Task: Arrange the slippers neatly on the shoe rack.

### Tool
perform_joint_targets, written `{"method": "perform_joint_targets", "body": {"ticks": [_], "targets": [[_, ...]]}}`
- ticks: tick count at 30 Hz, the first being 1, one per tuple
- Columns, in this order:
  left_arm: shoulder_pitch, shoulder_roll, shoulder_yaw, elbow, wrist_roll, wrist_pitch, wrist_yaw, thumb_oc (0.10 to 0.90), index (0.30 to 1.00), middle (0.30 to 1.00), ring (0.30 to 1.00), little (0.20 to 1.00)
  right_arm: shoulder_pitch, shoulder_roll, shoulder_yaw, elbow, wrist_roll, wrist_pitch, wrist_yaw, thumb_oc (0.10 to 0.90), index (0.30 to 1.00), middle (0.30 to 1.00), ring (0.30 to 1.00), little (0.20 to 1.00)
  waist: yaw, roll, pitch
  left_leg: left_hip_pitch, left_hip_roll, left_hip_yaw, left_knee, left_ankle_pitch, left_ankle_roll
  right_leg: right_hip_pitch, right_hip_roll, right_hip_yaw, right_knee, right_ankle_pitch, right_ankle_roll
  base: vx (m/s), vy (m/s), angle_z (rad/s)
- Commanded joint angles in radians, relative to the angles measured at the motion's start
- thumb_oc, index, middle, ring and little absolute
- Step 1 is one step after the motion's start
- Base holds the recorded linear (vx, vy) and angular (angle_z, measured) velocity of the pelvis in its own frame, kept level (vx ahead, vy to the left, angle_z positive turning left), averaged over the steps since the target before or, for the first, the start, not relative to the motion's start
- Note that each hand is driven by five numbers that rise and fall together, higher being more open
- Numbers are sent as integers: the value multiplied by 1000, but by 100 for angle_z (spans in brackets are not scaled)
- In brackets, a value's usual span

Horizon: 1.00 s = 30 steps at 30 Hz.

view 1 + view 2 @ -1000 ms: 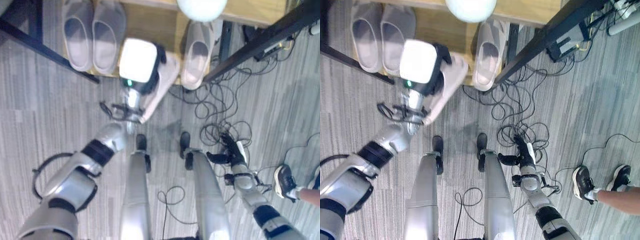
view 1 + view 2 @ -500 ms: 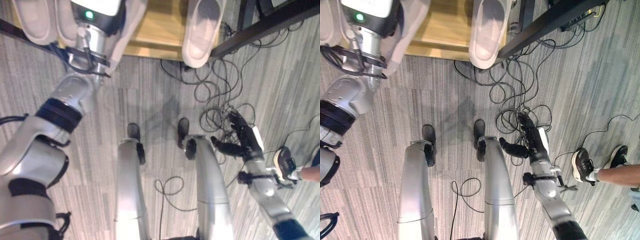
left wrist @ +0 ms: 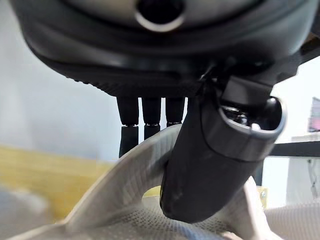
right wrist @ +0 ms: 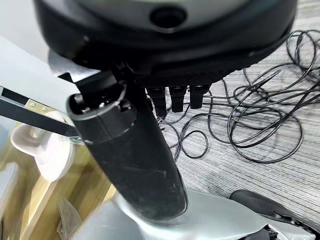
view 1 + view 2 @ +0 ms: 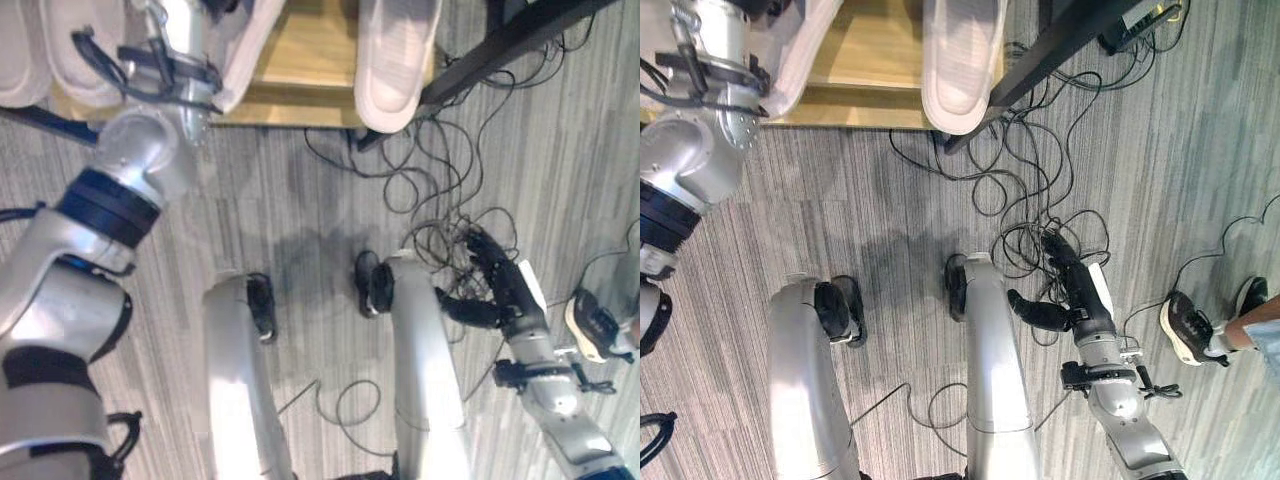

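Note:
My left hand [image 3: 210,160] is shut on a pale grey slipper [image 3: 115,200], thumb and fingers pinching its strap. From the head camera that slipper [image 5: 250,45] hangs tilted over the front edge of the wooden rack shelf [image 5: 305,70], with my left arm reaching up to it. Another single slipper [image 5: 395,60] lies on the shelf to the right, its heel past the edge. A pair of slippers [image 5: 45,50] sits at the shelf's left. My right hand [image 5: 500,295] hangs open low at the right, holding nothing.
A black frame bar [image 5: 510,40] of the rack slants down at the upper right. Loose black cables [image 5: 420,190] lie tangled on the grey floor near it. A person's shoe [image 5: 597,330] is at the right edge.
The camera has moved and the rack now lies at the top edge. My left hand has carried the slipper further in over the shelf. The right hand stays open by the leg.

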Motion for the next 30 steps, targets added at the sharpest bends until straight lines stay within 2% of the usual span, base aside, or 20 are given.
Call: {"method": "perform_joint_targets", "body": {"ticks": [1, 5, 6, 7, 8, 9, 10, 13, 14, 20, 21, 26, 30], "targets": [[-267, -10, -47, 24, -13, -33, 35, 400, 300, 300, 300, 300, 119, -51, -105, -175, 17, -31, -8, 800, 900, 900, 900, 900, 10, -3, -24, 131, 34, -110, 47, -123, 47, 93, -2, -5, 36, -67, -54, 125, -26, -13], [-307, -39, -85, 111, -56, -41, 11, 400, 300, 300, 300, 300, 158, -55, -118, -217, 6, -23, -6, 800, 900, 900, 900, 900, 5, -27, -24, 131, 38, -114, 131, -159, 52, 63, 7, 24, 140, -96, -62, 51, -17, -9], [-308, -40, -86, 112, -56, -41, 11, 469, 404, 404, 404, 404, 158, -54, -118, -218, 6, -23, -6, 800, 900, 900, 900, 900, 6, -29, -24, 131, 38, -112, 132, -159, 52, 61, 8, 26, 141, -96, -62, 32, -4, -8], [-317, -48, -94, 143, -64, -36, 5, 759, 839, 839, 839, 839, 177, -52, -120, -238, 2, -23, -7, 800, 900, 900, 900, 900, 3, -31, -24, 131, 38, -119, 163, -169, 56, 58, 13, 37, 171, -105, -69, 22, 1, -12], [-322, -64, -109, 182, -60, -30, -2, 598, 596, 596, 596, 596, 191, -52, -120, -254, 3, -19, -4, 800, 900, 900, 900, 900, 2, -29, -24, 131, 34, -121, 185, -171, 63, 57, 13, 45, 189, -110, -72, 32, 4, -12], [-319, -77, -114, 201, -61, -34, -10, 472, 408, 408, 408, 408, 196, -52, -116, -259, 2, -16, -1, 800, 900, 900, 900, 900, 1, -28, -24, 131, 31, -123, 193, -174, 62, 57, 13, 49, 202, -116, -74, 16, 6, -5], [-320, -79, -115, 203, -62, -34, -9, 400, 300, 300, 300, 300, 198, -51, -116, -260, 2, -16, -1, 800, 900, 900, 900, 900, 2, -29, -24, 131, 32, -122, 193, -173, 63, 57, 13, 49, 202, -116, -75, 0, 0, 0], [-290, -122, -112, 263, -62, -27, 1, 400, 300, 300, 300, 300, 213, -58, -99, -269, -13, -8, -4, 800, 900, 900, 900, 900, 0, -27, -24, 131, 22, -127, 224, -180, 67, 57, 11, 61, 245, -137, -83, 4, 1, 2], [-293, -129, -119, 276, -64, -22, -5, 800, 900, 900, 900, 900, 222, -62, -102, -275, -10, -8, -3, 800, 900, 900, 900, 900, 0, -27, -24, 131, 22, -126, 234, -183, 67, 57, 10, 66, 256, -140, -84, 6, 7, 6], [-289, -130, -110, 288, -113, -42, -53, 800, 900, 900, 900, 900, 264, -58, -109, -294, 2, 1, 13, 800, 900, 900, 900, 900, 7, -29, -24, 131, 14, -127, 283, -201, 66, 57, -3, 88, 319, -159, -83, 5, -7, 6], [-277, -198, -80, 301, -141, -35, -47, 800, 900, 900, 900, 900, 71, -64, 54, 92, -82, 0, -24, 800, 900, 900, 900, 900, 24, -9, -24, 131, 5, -114, 301, -206, 68, 57, -14, 101, 353, -175, -84, 2, -14, 6], [-292, -250, -79, 397, -220, -44, -92, 800, 900, 900, 900, 900, 8, -55, 105, 135, -93, 27, -18, 800, 900, 900, 900, 900, 26, -9, -24, 131, -8, -105, 347, -221, 61, 57, -23, 124, 406, -189, -83, -14, -21, 19], [-301, -258, -112, 457, -251, -57, -122, 800, 900, 900, 900, 900, 6, -53, 135, 163, -99, 38, -1, 800, 900, 900, 900, 900, 25, -17, -24, 131, -16, -99, 357, -217, 53, 57, -28, 149, 440, -198, -86, -30, -49, 5]]}}
